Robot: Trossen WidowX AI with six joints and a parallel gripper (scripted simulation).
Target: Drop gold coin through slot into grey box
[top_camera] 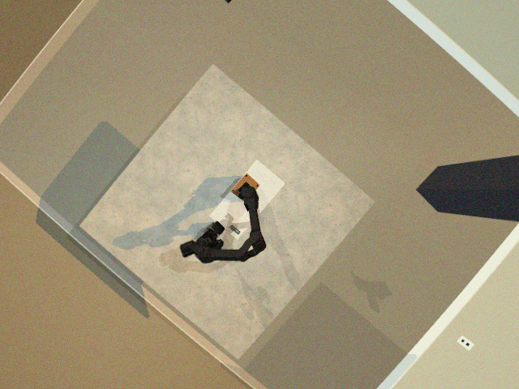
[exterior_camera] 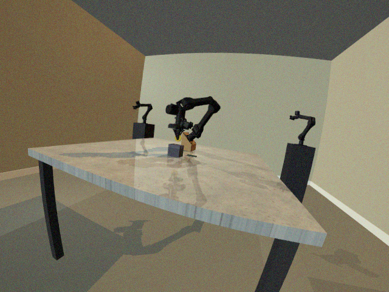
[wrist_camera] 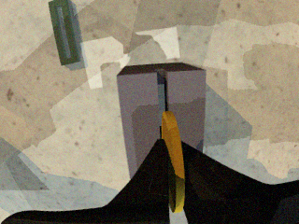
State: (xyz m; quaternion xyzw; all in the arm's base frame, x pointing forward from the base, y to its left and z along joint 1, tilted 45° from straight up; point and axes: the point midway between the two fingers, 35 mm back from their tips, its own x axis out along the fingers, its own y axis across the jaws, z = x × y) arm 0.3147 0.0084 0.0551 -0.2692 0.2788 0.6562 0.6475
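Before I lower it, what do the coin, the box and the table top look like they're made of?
Coin, pinched edge-on in the gripper: gold-coloured, smooth, likely metal. Box: flat matte grey with a dark slot, plastic or painted; I can't tell which. Table top: mottled beige patches, glossy enough to mirror the arm, so polished stone or a stone-look finish.

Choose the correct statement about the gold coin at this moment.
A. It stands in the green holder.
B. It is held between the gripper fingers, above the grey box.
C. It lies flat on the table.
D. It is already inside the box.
B. In the wrist view the gold coin is pinched edge-on in the gripper, in line with the slot of the grey box; the green holder is vacant.
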